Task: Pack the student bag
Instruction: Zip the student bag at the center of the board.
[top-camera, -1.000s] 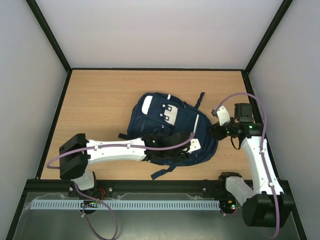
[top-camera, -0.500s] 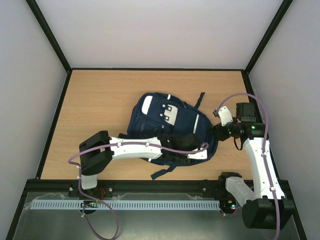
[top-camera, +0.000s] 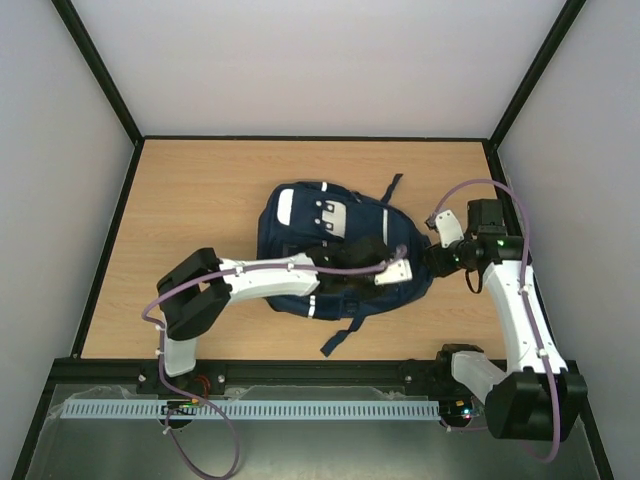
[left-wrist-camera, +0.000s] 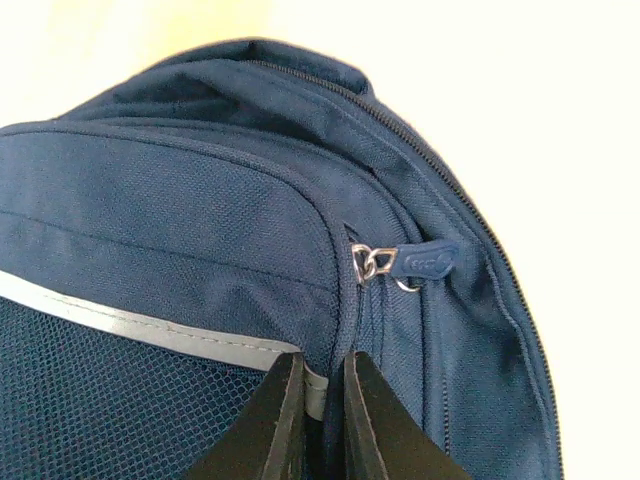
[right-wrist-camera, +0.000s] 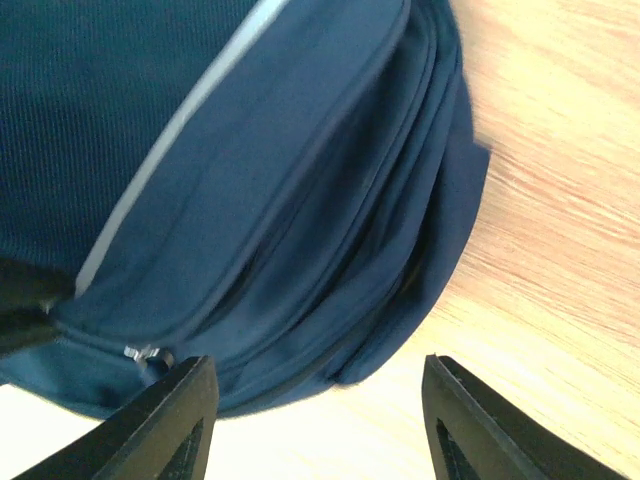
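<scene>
navy student bag (left-wrist-camera: 200, 200) sits pinched in the left gripper (left-wrist-camera: 322, 360).

left arm (top-camera: 265, 278) and right arm (top-camera: 515, 300): white link shells, black joint housings, big black motor blocks. Purple cable (top-camera: 480, 182) loops along each. left tool (left-wrist-camera: 322, 362) and right tool (right-wrist-camera: 315, 365): matte black wedge-shaped fingers.

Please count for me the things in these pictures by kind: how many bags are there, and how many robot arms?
Backpack: 1
Robot arms: 2 (left arm, right arm)
Total: 3
</scene>
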